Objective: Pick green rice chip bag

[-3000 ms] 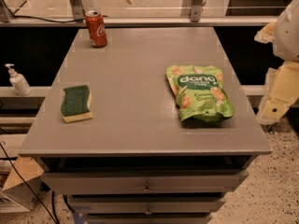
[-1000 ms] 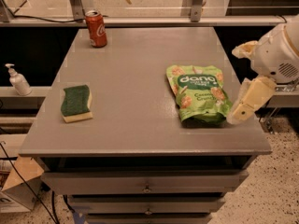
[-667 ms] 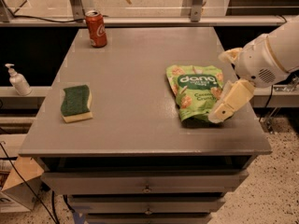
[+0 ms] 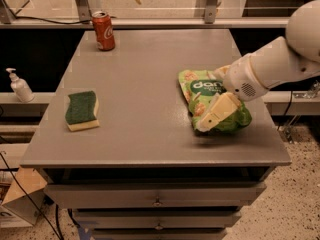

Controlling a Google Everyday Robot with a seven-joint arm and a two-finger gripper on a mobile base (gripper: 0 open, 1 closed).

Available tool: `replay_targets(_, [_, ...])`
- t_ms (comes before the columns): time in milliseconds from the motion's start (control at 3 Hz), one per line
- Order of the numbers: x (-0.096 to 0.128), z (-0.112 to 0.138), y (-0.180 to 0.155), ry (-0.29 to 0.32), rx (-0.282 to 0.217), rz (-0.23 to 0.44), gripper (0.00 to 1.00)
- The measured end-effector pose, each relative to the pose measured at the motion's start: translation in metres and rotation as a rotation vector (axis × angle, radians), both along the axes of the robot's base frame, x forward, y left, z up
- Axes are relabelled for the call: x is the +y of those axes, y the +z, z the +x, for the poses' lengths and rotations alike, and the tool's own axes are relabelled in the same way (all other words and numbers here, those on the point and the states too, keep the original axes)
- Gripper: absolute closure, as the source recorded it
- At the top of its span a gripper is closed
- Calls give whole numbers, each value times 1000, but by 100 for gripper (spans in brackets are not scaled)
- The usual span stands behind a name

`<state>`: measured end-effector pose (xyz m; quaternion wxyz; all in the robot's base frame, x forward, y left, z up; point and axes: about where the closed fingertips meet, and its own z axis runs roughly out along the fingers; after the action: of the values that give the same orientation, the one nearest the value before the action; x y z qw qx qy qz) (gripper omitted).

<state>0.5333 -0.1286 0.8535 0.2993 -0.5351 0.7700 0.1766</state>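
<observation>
gripper [image 4: 209, 100] moved in from the right over green rice chip bag [image 4: 196, 90], fingers [image 4: 215, 115] apart astride it

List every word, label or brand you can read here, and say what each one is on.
"dan": white letters on the dark-green oval of the green rice chip bag; the end of the word is hidden by the arm.
Smaller print on the bag: too blurred to read, and partly under the gripper, which lies over the bag's near half.
Red can: white script, too blurred to read.
Pump bottle and sponge: no text visible.
</observation>
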Motion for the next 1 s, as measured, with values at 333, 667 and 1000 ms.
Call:
replay_targets(333, [-2,7,-21,-42,40,13,0])
replay_targets(667, [-8,7,-24,-63,39,-9,17])
replay_targets(1000, [-1,5,-6,-44,1,-16,41])
